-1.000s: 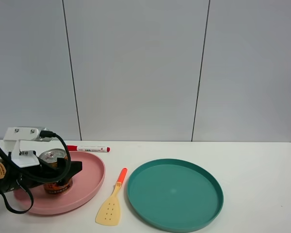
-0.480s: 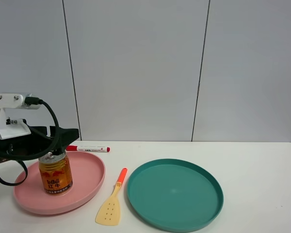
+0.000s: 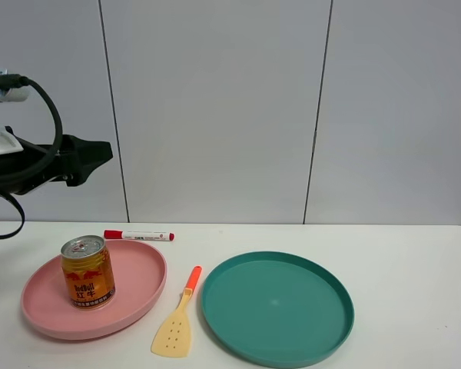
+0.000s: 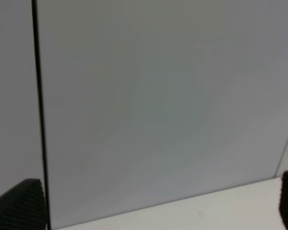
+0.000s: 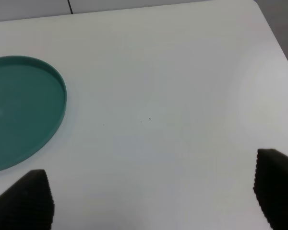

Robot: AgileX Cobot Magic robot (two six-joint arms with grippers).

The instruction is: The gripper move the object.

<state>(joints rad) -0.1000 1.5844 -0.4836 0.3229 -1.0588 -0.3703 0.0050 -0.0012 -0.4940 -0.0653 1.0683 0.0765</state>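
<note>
The gold-yellow drink can (image 3: 87, 272) with a silver top stands upright on the pink plate (image 3: 142, 270) at the left of the table. My left gripper (image 3: 101, 153) hangs high above the plate, well clear of the can, in front of the grey wall. In the left wrist view the left gripper (image 4: 153, 205) is open and empty, and only the wall and the table's far edge show between its fingertips (image 4: 20, 206). My right gripper (image 5: 153, 191) is open and empty above bare white table, out of the exterior view.
A teal plate (image 3: 323, 286) lies at the table's middle; its rim also shows in the right wrist view (image 5: 62, 93). A yellow spatula with an orange handle (image 3: 177, 321) lies between the two plates. A red-capped white marker (image 3: 138, 235) lies behind the pink plate.
My left gripper has let go of the can and risen from plate level to high above it. The can stays upright on the pink plate.
</note>
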